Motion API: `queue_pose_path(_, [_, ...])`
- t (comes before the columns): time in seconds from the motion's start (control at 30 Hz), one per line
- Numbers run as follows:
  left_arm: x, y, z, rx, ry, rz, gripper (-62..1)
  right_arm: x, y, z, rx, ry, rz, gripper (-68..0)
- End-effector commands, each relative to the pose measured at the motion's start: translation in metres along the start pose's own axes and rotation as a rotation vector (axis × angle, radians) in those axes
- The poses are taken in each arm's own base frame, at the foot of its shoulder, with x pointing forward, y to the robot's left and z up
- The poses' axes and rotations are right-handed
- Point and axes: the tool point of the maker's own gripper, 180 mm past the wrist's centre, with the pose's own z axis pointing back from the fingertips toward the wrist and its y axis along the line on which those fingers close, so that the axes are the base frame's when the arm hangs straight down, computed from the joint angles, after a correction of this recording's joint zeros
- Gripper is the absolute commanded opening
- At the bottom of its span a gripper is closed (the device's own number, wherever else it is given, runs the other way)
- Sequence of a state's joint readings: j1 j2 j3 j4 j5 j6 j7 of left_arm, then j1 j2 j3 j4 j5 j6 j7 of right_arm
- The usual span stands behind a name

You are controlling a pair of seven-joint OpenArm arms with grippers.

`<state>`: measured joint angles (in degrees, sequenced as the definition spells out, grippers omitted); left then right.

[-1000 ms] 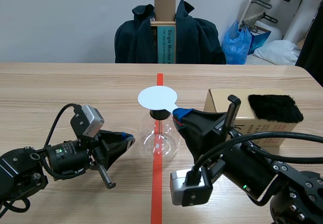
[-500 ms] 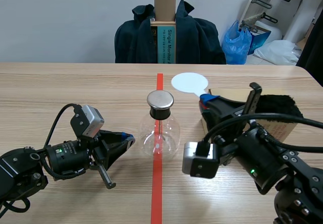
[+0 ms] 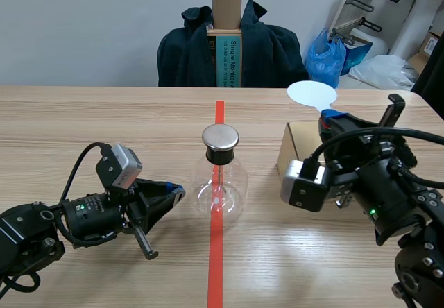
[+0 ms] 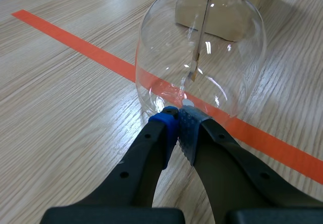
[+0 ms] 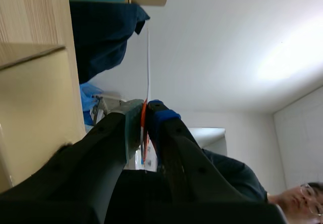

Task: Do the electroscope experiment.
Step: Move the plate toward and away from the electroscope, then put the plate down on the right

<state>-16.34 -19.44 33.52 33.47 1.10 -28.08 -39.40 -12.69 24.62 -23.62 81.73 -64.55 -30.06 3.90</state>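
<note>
Wood table (image 3: 104,114), red tape (image 3: 216,266) down middle, coat (image 3: 187,51) on chair behind. At centre, on tape: glass flask (image 3: 220,183), metal cap (image 3: 220,137) on top. Left of flask, low at its base: left gripper (image 3: 177,192), pinched closed on nothing, contact with glass unclear. Right of flask, above cap level, well apart: right gripper (image 3: 331,118), clamped on white disc (image 3: 311,93), disc face near level, over box (image 3: 295,145). Likely next: disc leftward and down to cap, with right arm alone placed for that.

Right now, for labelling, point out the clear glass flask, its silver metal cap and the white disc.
clear glass flask (image 3: 219,189): scene view, belly.
silver metal cap (image 3: 220,137): scene view, top.
white disc (image 3: 311,93): scene view, face.
</note>
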Motion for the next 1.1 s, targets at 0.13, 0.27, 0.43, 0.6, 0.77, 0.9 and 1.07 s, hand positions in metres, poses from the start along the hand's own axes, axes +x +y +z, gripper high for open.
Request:
queue_pose_path(0.13, [0.019, 0.01, 0.016, -0.001, -0.06, -0.028, -57.9, -0.008, 0.001, 0.012, 0.01, 0.033, 0.002, -66.7])
queue_pose_path(0.27, [0.034, 0.0, 0.039, -0.06, -0.093, 0.026, -58.0, -0.012, 0.009, 0.014, 0.027, 0.072, -0.018, -66.6])
queue_pose_path(0.43, [0.061, -0.014, 0.074, -0.132, -0.125, 0.064, -58.4, -0.015, 0.027, 0.018, 0.069, 0.101, -0.036, -66.3])
queue_pose_path(0.6, [0.086, -0.03, 0.106, -0.156, -0.109, 0.038, -58.4, -0.011, 0.043, 0.02, 0.113, 0.105, -0.055, -60.6])
queue_pose_path(0.77, [0.112, -0.05, 0.134, -0.162, -0.123, 0.037, -58.4, -0.007, 0.049, 0.02, 0.133, 0.11, -0.091, -60.6])
queue_pose_path(0.9, [0.121, -0.063, 0.151, -0.142, -0.097, 0.048, -58.2, -0.008, 0.049, 0.02, 0.129, 0.132, -0.134, -59.7])
queue_pose_path(1.07, [0.131, -0.071, 0.164, -0.104, -0.105, 0.048, -49.1, -0.012, 0.05, 0.022, 0.13, 0.16, -0.181, -36.5])
